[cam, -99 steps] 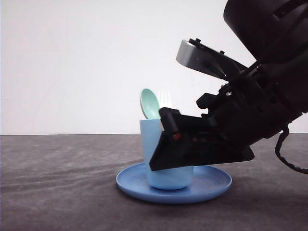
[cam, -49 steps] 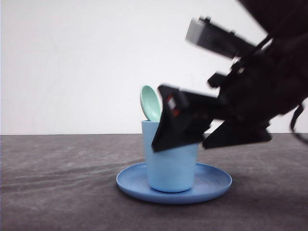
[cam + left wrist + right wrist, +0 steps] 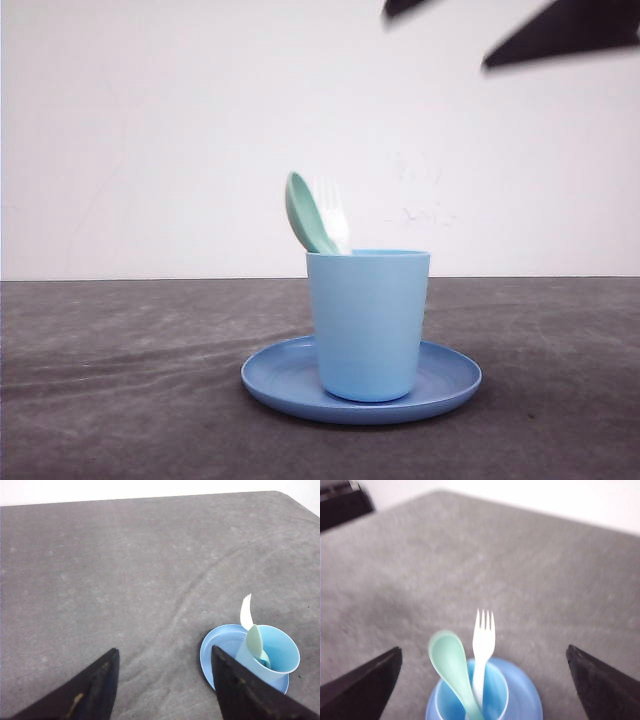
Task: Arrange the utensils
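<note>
Now the mint-green spoon (image 3: 305,214) and the white fork (image 3: 333,213) both stand upright inside the light blue cup (image 3: 368,322), bowl and tines sticking up above its rim at the cup's left side, the spoon just left of the fork and touching or nearly touching it. The cup sits on the blue round plate (image 3: 276,379), which lies on the dark grey table (image 3: 120,380). From the right wrist view, the right gripper (image 3: 485,677) hangs above the cup with its two dark fingers (image 3: 367,680) spread wide apart, one on each side of the utensils and touching neither; nothing sits between them. In the front view only blurred dark parts of that arm show at the top right, well above the cup. The left gripper (image 3: 164,686) also has its fingers spread and empty, over bare table to the left of the plate.
</note>
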You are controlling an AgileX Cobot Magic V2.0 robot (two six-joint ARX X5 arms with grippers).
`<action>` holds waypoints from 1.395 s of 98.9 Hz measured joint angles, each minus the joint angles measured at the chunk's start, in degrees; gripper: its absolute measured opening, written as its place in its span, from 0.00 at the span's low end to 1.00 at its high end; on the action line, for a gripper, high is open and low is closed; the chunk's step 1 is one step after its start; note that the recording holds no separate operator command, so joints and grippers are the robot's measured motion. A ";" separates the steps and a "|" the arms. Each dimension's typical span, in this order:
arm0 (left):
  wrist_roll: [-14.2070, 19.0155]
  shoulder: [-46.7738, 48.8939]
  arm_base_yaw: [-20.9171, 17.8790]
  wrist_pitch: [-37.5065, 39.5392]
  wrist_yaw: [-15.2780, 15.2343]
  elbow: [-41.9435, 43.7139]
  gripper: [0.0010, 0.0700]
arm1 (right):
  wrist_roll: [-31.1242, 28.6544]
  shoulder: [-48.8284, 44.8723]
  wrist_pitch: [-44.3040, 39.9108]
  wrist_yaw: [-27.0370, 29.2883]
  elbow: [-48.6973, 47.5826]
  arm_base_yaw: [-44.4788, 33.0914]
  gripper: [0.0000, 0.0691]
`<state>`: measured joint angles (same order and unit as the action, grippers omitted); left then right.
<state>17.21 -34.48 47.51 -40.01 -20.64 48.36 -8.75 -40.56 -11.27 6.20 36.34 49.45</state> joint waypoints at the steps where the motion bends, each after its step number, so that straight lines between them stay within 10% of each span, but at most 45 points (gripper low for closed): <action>1: 0.00 0.00 0.00 0.00 0.02 0.00 0.49 | 0.02 0.33 -0.55 0.04 0.48 0.00 0.96; 61: 0.11 0.00 0.00 4.87 1.53 0.00 0.49 | 1.53 8.61 -14.84 10.47 12.26 0.00 0.95; 75: 0.09 0.00 0.00 4.87 1.53 0.00 0.46 | 1.51 8.66 -14.82 11.19 12.26 0.00 0.50; 88: 0.20 0.00 0.00 4.90 1.53 0.00 0.10 | 1.64 8.66 -14.84 13.05 12.26 0.02 0.09; 138: 0.22 0.00 0.00 4.87 1.53 0.00 0.02 | 1.66 8.66 -14.82 13.14 12.26 0.00 0.01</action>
<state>17.43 -34.48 47.51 -35.14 -19.11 48.36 -7.09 -31.90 -26.09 19.33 48.60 49.45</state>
